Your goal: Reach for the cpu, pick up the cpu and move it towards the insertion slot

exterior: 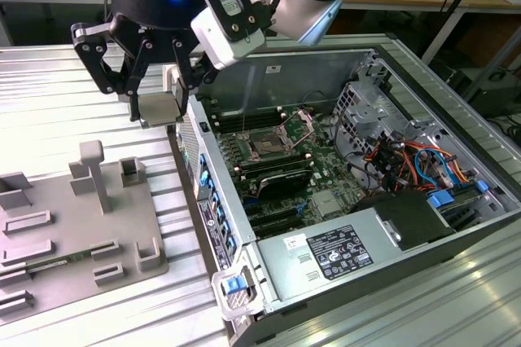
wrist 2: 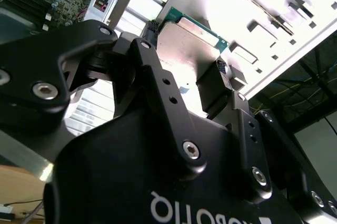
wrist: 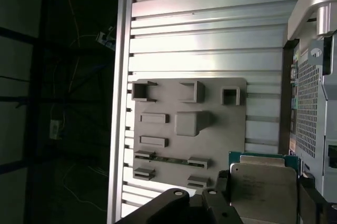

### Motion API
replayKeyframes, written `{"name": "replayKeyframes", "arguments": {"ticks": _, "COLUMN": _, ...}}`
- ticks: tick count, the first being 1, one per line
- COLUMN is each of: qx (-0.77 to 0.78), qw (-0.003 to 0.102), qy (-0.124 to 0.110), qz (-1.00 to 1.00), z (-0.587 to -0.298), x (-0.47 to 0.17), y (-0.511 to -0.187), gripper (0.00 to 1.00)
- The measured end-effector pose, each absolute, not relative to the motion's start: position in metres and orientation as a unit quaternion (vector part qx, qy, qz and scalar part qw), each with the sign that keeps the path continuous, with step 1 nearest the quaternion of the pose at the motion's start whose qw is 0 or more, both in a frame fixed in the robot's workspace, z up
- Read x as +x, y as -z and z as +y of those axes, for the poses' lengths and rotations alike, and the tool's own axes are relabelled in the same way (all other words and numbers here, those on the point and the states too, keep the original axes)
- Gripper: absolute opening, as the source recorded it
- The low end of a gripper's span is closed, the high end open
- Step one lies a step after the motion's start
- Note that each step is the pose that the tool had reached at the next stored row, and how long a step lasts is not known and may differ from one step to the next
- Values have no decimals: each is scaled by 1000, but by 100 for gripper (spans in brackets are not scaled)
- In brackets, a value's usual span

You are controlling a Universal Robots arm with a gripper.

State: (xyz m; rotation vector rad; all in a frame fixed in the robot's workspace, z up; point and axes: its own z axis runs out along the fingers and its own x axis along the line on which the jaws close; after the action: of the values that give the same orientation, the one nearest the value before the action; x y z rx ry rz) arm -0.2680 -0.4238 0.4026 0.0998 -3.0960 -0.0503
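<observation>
We judge the carry step to be under way: the black multi-link gripper (exterior: 156,111) has its jaws closed on the cpu (exterior: 157,109), a thin flat square chip with a pale silvery metal top, which hangs clear above the ribbed metal counter (exterior: 49,94), just outside the side wall of the open computer case (exterior: 370,237). The insertion slot (exterior: 266,146), a dark square socket with a brownish centre and silver frame, lies well apart, inside the case on the motherboard. Reaching it calls, in our judgement, for travel over the case wall, the chip kept level. The exterior view shows chip and slot together; both wrist views show the chip's green edge (wrist 2: 197,24) and silvery face (wrist: 263,192), and the grey plastic tray (wrist: 189,124) underneath.
</observation>
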Motion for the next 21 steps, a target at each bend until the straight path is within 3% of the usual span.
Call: {"name": "replayKeyframes", "arguments": {"ticks": 21, "qx": 32, "qw": 22, "qy": 16, "qz": -999, "z": -424, "x": -248, "y": -403, "gripper": 55}}
